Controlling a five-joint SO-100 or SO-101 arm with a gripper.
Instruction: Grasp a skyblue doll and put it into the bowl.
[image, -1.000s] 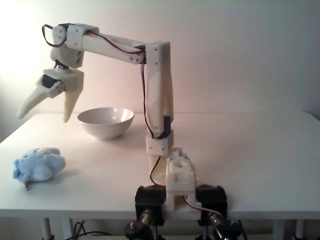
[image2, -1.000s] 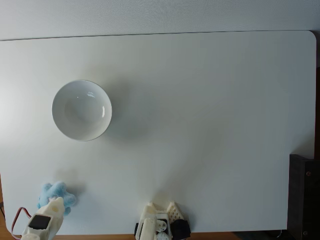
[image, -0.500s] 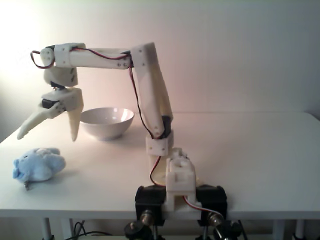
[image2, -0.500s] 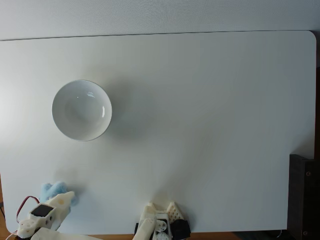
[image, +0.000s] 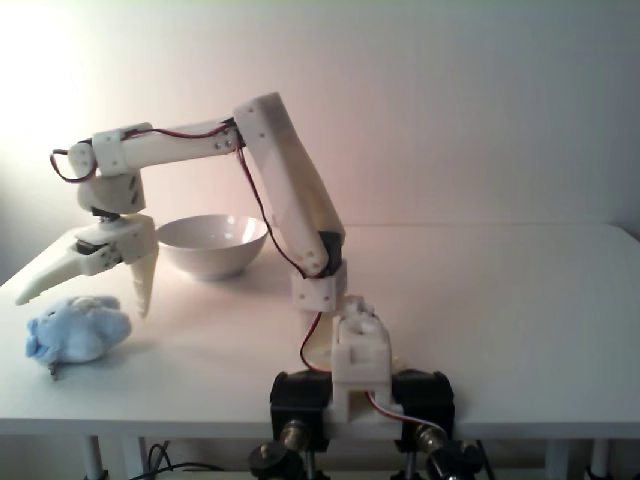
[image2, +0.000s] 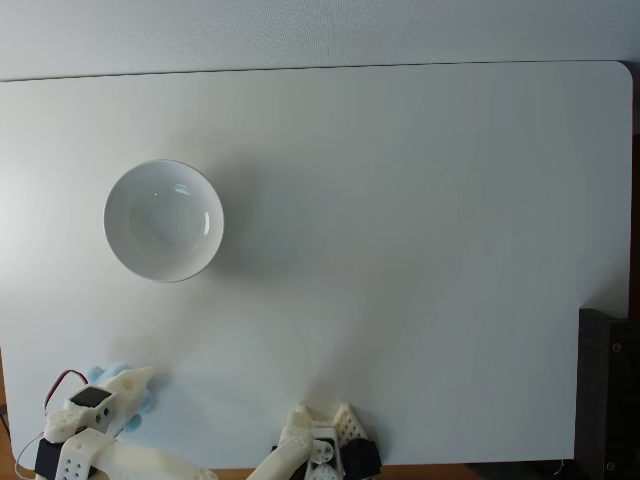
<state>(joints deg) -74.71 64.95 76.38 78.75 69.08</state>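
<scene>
White table (image: 520, 300), pale wall (image: 480, 100)

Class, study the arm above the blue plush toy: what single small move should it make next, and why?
Probably lower straight down a little. In a fixed view the gripper is open, its fingers spread above and either side of the skyblue doll, which lies on the table, not yet between them. The bowl is empty.

Bare table (image2: 420, 250) surrounds the skyblue doll (image: 75, 330) on every side; the bowl (image: 212, 243) stands well apart behind it, and the spread claw (image: 80, 295) hangs just above
</scene>
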